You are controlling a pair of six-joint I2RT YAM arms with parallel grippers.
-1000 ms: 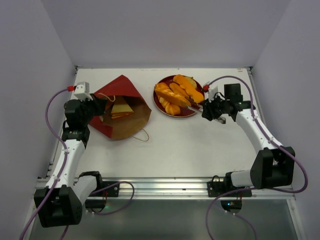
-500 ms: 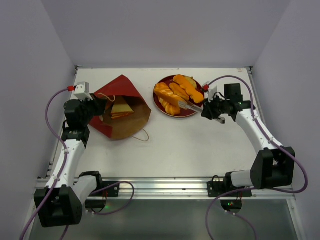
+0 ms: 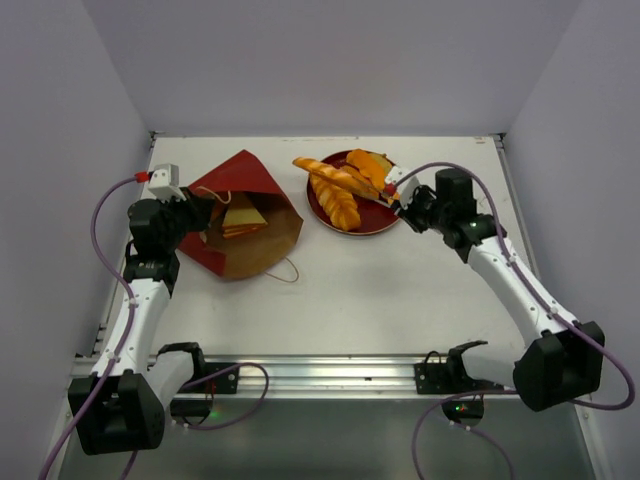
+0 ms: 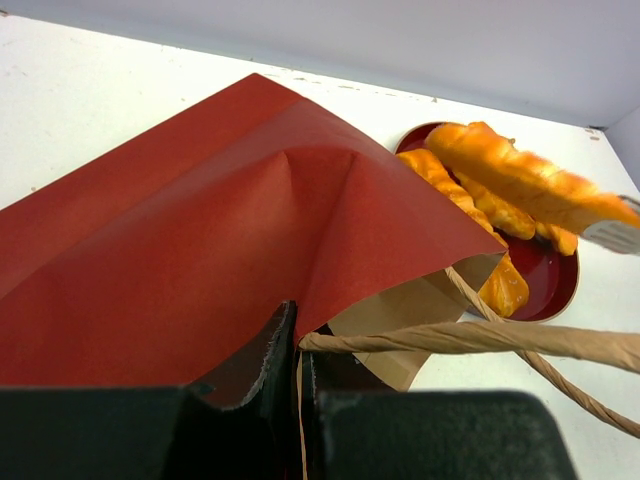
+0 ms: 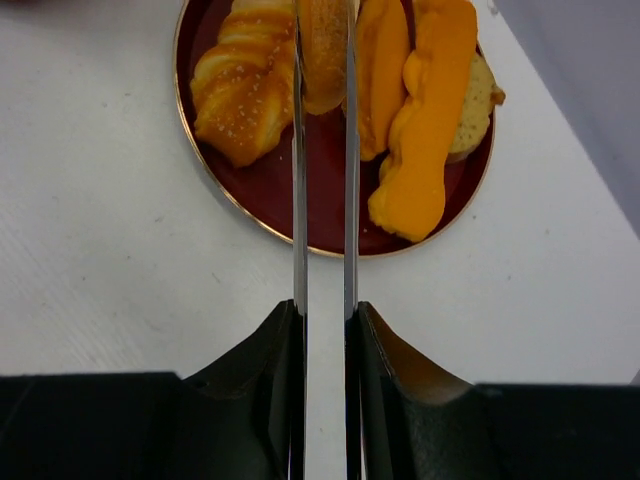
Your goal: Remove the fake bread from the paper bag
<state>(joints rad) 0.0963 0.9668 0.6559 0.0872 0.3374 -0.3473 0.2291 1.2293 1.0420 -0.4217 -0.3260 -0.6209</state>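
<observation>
Fake bread wedge (image 3: 240, 218) lies in the paper bag (image 3: 240, 175) — well to the left of the right gripper (image 3: 408, 203), which is taken up with a loaf.
Bag mouth faces right and toward the near edge; the left gripper (image 4: 298, 345) is clenched on the bag's upper edge, nearer the wedge but occupied. The right gripper squeezes metal tongs (image 5: 299, 180), whose tips pinch a long twisted loaf (image 3: 330, 172) above the far-left rim of the red plate (image 3: 375, 222) — long axis running left to right. Other breads (image 5: 425, 120) rest on the plate. By my reading, the loaf must be released before the tongs can travel left into the bag.
</observation>
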